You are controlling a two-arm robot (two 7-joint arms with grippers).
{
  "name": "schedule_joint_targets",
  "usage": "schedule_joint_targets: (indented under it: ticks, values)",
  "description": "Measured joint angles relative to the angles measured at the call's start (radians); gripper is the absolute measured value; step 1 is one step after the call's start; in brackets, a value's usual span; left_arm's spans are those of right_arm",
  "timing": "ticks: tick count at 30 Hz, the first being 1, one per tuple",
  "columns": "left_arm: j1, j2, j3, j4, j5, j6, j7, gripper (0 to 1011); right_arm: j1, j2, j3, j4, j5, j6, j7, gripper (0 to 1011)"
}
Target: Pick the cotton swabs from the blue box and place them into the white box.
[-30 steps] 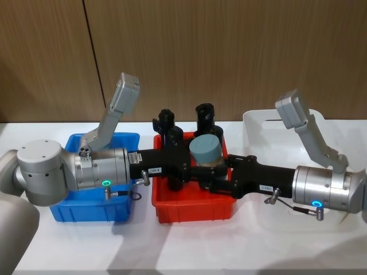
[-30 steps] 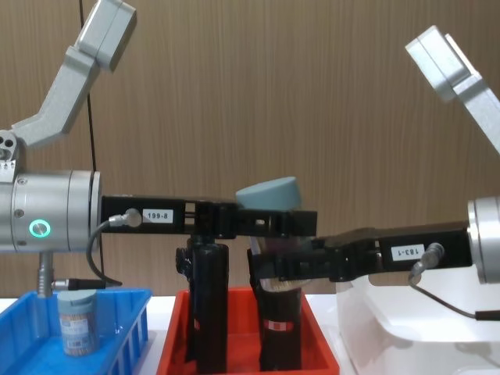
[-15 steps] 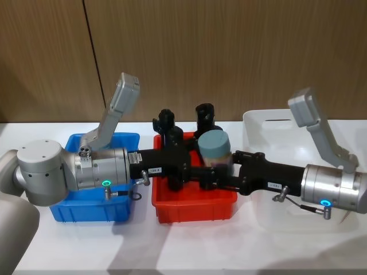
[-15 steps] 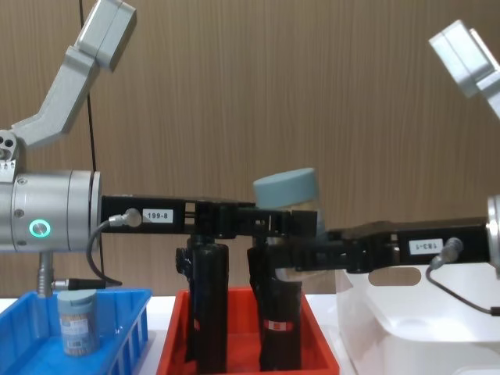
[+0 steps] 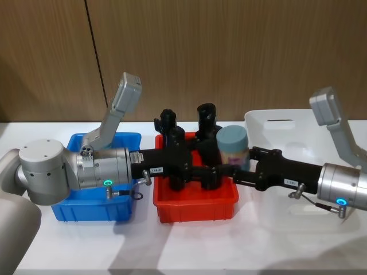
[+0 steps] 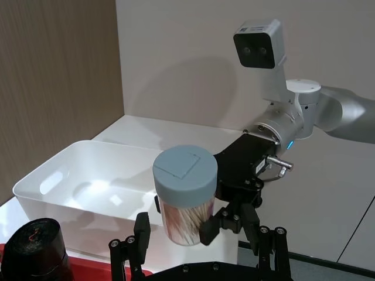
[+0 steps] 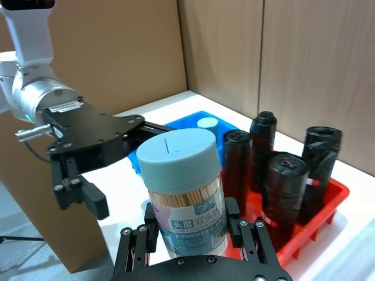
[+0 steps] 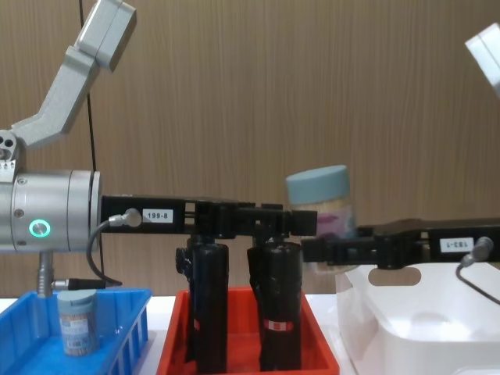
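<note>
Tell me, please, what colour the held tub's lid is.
The swab tub's lid is pale blue-grey; right wrist view shows it best.

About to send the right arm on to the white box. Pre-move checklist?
1. Grip: right gripper shut on the tub, fingers clamping its lower body: ok.
2. Pose: tub upright, lid up: ok.
3. Release: left gripper open and apart from the tub: ok.
4. Position: tub over the white box: not ok, it hangs over the right edge of the red tray.
5. Height: tub's base above the box rim: cannot tell.
</note>
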State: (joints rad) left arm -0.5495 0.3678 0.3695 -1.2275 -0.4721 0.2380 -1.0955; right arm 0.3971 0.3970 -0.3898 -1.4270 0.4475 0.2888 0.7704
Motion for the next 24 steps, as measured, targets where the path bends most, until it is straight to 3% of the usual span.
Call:
schedule_joint_targets:
  ticks: [11, 24]
  values:
    - [0.000, 0.000, 0.000, 0.000, 0.000, 0.000, 0.000, 1004, 0.006, 0.018, 0.019, 0.028, 0.006, -0.018, -0.024, 681]
    - [0.000, 0.000, 0.000, 0.000, 0.000, 0.000, 0.000, 1004, 0.047, 0.028, 0.044, 0.098, -0.026, -0.024, -0.077, 681]
